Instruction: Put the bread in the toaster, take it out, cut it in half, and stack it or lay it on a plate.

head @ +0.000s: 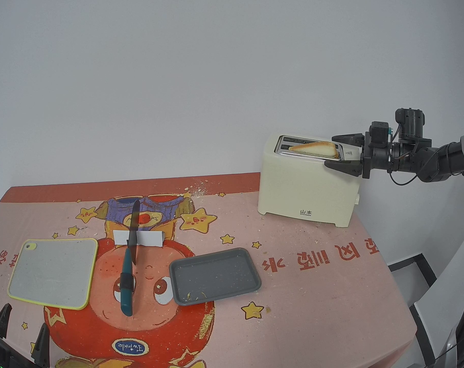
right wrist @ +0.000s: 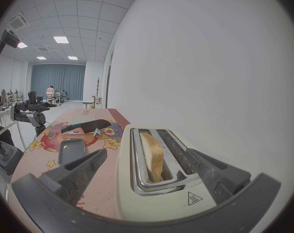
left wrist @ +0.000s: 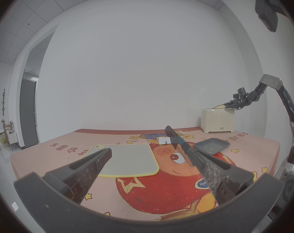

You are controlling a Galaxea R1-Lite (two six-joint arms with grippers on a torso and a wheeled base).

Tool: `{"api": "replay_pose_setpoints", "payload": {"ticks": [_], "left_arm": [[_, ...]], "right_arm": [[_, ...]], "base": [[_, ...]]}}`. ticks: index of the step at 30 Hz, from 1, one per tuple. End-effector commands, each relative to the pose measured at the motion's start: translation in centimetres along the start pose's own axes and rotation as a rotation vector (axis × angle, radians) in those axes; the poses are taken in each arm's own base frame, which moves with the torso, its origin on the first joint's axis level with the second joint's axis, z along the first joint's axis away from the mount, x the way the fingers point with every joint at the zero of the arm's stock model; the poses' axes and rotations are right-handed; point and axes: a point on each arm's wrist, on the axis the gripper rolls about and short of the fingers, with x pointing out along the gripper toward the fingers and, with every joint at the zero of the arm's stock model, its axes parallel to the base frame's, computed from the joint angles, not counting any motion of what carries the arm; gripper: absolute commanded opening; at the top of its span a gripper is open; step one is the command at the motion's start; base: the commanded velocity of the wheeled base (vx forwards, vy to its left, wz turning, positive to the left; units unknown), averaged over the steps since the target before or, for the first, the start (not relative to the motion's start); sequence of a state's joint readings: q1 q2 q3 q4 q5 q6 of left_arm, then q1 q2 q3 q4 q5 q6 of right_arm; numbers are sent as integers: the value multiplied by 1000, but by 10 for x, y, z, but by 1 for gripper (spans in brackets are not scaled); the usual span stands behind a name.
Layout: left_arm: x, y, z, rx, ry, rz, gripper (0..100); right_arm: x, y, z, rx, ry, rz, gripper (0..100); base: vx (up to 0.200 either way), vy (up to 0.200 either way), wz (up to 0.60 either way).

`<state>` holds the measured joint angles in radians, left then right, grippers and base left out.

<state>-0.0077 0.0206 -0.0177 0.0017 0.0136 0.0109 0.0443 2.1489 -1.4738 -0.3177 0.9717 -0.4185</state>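
At the table's far right corner, bread is seated in the toaster.
Its end is straddled by the open right gripper, long axis toward it; the open left gripper is well apart.

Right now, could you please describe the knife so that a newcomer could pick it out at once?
On the pink cartoon tablecloth, look between the yellow-rimmed cutting board and the grey tray. The knife lies there, dark blade propped on a small white stand, teal handle toward the near edge. Its neighbours are flat rectangles; it alone is long and slender.
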Motion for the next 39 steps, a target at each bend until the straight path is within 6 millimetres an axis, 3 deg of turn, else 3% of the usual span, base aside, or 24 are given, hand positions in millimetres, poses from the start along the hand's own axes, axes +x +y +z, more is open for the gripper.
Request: {"api": "replay_pose_setpoints", "payload": {"ticks": [1,9,13,17,19,20,21,23,25,26,28,34,38,39], "left_arm": [[1,0,-5,0,18,0,100],[1,0,-5,0,18,0,100],[1,0,-5,0,18,0,100],[1,0,-5,0,18,0,100],[1,0,-5,0,18,0,100],[1,0,-5,0,18,0,100],[1,0,-5,0,18,0,100],[1,0,-5,0,18,0,100],[1,0,-5,0,18,0,100],[1,0,-5,0,18,0,100],[1,0,-5,0,18,0,100],[1,0,-5,0,18,0,100],[1,0,-5,0,18,-2,100],[1,0,-5,0,18,0,100]], "right_arm": [[-1,1,5,-8,-9,-3,100],[-9,13,17,66,-16,-9,100],[-16,12,25,77,-4,-91,100],[-46,19,29,163,12,-191,100],[-51,20,30,172,13,-201,100],[-67,23,29,202,17,-236,100],[-67,23,29,202,17,-236,100],[-102,22,24,235,24,-319,100],[-108,21,22,244,26,-335,100],[-123,20,15,266,35,-376,100],[-135,18,7,289,46,-408,100],[-144,17,-6,300,54,-456,100],[-127,12,-18,260,22,-443,100],[-124,12,-19,261,21,-440,0]], "base": [[0,0,0],[0,0,0],[0,0,0],[0,0,0],[0,0,0],[0,0,0],[0,0,0],[0,0,0],[0,0,0],[0,0,0],[0,0,0],[0,0,0],[0,0,0],[0,0,0]]}}
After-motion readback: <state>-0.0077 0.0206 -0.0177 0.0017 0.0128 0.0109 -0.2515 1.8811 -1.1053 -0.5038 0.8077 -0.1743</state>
